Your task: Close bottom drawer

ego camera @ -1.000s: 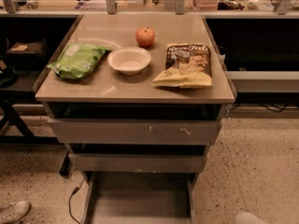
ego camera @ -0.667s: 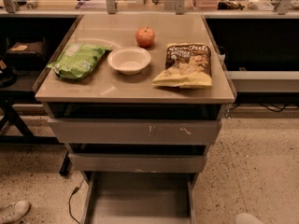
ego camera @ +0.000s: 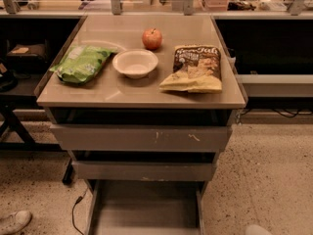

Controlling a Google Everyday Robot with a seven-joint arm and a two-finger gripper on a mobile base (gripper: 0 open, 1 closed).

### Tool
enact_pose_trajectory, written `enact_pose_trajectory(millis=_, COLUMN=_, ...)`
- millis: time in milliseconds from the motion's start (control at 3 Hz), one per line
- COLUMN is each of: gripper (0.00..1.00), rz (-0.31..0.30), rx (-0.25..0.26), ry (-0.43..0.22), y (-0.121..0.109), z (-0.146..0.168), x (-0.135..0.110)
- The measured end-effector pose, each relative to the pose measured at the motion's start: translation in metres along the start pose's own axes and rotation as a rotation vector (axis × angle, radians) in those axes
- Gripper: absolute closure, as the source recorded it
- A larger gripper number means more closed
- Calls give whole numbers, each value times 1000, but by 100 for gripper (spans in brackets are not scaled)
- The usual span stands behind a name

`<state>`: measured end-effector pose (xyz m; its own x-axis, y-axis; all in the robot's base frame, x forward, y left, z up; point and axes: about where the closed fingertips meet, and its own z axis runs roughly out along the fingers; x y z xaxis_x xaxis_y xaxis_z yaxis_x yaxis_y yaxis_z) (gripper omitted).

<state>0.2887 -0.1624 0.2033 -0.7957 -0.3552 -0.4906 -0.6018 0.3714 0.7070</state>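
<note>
The bottom drawer (ego camera: 146, 209) is pulled out at the lower middle of the camera view, a shallow flat tray with thin side rails; its front panel is cut off by the frame's lower edge. Above it sit the middle drawer front (ego camera: 143, 171) with a chipped lower edge and the top drawer front (ego camera: 142, 138) with pale scratch marks, both a little way out. The gripper is not in view.
On the cabinet top (ego camera: 127, 89) lie a green bag (ego camera: 80, 62), a white bowl (ego camera: 135, 62), an apple (ego camera: 152, 38) and a chip bag (ego camera: 194, 68). A shoe (ego camera: 13, 222) is on the floor at lower left. A cable (ego camera: 75, 209) runs beside the drawer.
</note>
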Motion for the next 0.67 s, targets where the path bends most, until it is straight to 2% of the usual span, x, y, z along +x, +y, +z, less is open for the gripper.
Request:
enact_pose_trajectory(millis=333, gripper=100, rz=-5, rx=65, ry=2, y=-15, z=4, x=2)
enact_pose_trajectory(millis=667, gripper=100, rz=-10, rx=189, ry=26, y=-31, z=-1, x=2)
